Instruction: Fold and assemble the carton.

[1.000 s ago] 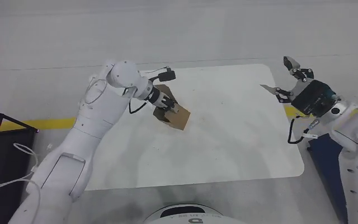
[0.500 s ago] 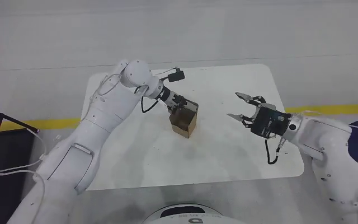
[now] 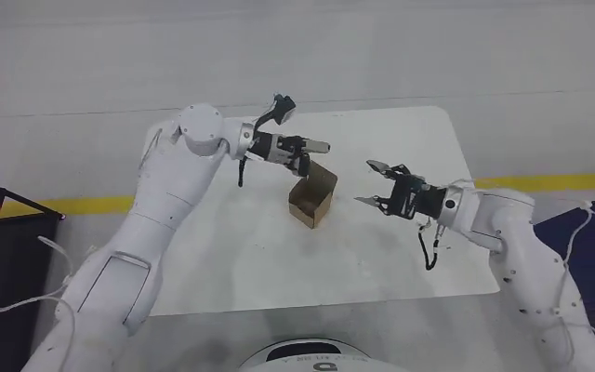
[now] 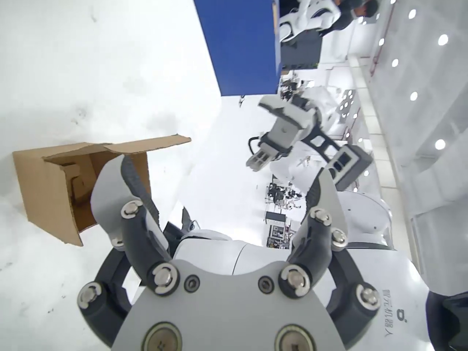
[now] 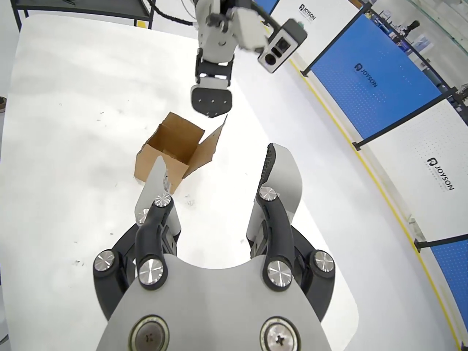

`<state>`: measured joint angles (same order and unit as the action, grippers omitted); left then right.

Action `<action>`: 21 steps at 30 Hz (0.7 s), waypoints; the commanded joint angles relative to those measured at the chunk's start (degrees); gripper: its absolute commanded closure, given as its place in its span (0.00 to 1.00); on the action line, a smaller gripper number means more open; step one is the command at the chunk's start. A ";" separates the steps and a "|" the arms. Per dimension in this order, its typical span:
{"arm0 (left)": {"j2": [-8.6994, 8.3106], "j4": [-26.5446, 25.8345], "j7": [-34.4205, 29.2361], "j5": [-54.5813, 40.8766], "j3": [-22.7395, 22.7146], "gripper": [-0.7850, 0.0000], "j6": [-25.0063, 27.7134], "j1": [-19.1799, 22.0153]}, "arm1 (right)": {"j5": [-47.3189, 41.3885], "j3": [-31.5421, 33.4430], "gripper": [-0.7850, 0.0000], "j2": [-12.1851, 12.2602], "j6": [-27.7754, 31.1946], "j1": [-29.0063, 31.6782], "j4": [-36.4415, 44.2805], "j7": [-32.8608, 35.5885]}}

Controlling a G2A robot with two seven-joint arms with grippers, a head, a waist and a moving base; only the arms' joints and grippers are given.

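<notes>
Carton (image 3: 312, 197): upright on table (image 3: 400, 251), top open.
Left jaws: wide apart, empty, just over it.
Right jaws: wide apart, empty, nearby.

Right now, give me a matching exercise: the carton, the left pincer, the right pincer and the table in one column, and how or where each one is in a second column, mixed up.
Things
1. carton
2. left pincer
3. right pincer
4. table

States
A. open, held well apart from the carton
B. white, bearing the carton
C. brown, top open, one flap sticking up
D. open, close by the raised flap

Pairs: 1-C, 2-D, 3-A, 4-B
</notes>
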<state>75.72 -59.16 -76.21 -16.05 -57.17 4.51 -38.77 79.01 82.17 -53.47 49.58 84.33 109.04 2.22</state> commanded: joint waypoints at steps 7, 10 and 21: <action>-4.85 -7.20 1.27 0.79 -13.67 0.00 7.40 -12.92 | -0.15 -8.17 0.05 -1.34 -5.47 -2.94 -6.46 -0.35; -5.54 -8.62 3.31 1.23 -15.50 0.00 12.47 -17.49 | 0.44 -11.15 0.06 -1.95 -7.95 -4.17 -9.92 -0.23; -4.24 -3.14 9.54 -4.04 -10.50 0.00 18.53 -20.82 | -0.58 -20.85 0.18 -4.96 -18.00 -11.38 -19.49 3.09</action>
<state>71.40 -62.78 -66.73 -19.80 -68.03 22.77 -59.63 78.31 62.05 -58.18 32.41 73.78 90.18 4.90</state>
